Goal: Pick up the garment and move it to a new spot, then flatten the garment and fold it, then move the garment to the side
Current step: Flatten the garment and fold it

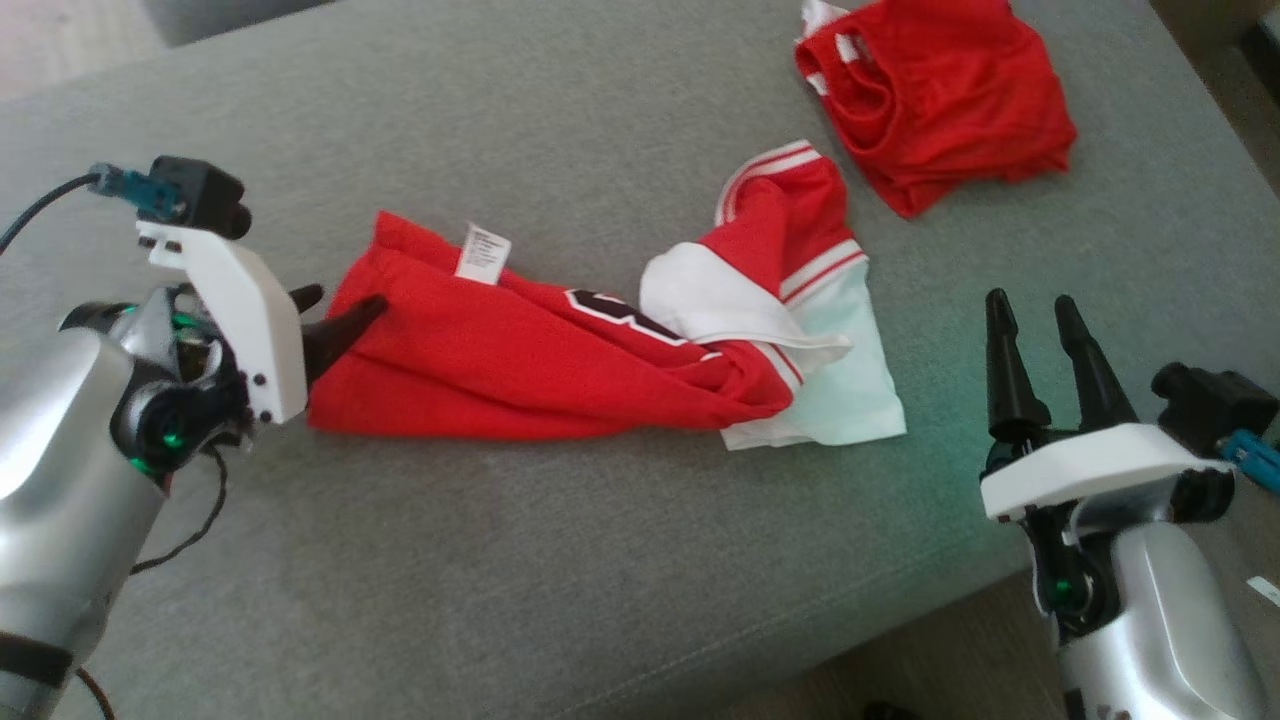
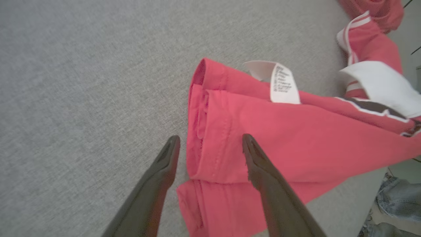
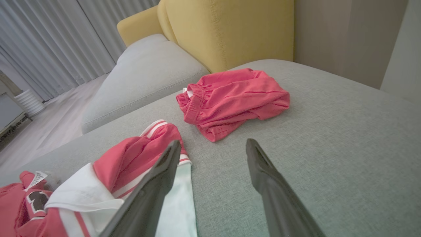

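On the grey sofa [image 1: 600,560] lies a soft, floppy red shirt [image 1: 500,360]. Left claw [image 1: 342,302], right claw [image 1: 1040,330]: both apart. Best pinch its nine o'clock hem.

Grey fabric sofa [image 1: 600,560] takes most of the head view: coarse weave, seam along the front edge at 5 o'clock. Pale wood floor [image 1: 60,40] at 11 o'clock, a darker, shaded strip of it at 5. Right wrist view: yellow backrest [image 3: 230,29] at 12, stitched seam running down it. Second grey cushion [image 3: 148,75] at 10, butted against the yellow one. Pleated grey curtains [image 3: 49,39] at 10 to 11, hanging down to the floor. Plain beige wall [image 3: 329,36] at 1, paler panel [image 3: 401,49] at 2. White ribbed drum [image 3: 29,102] on the floor at 9, near the curtains. Light is soft and even, daylight-ish.
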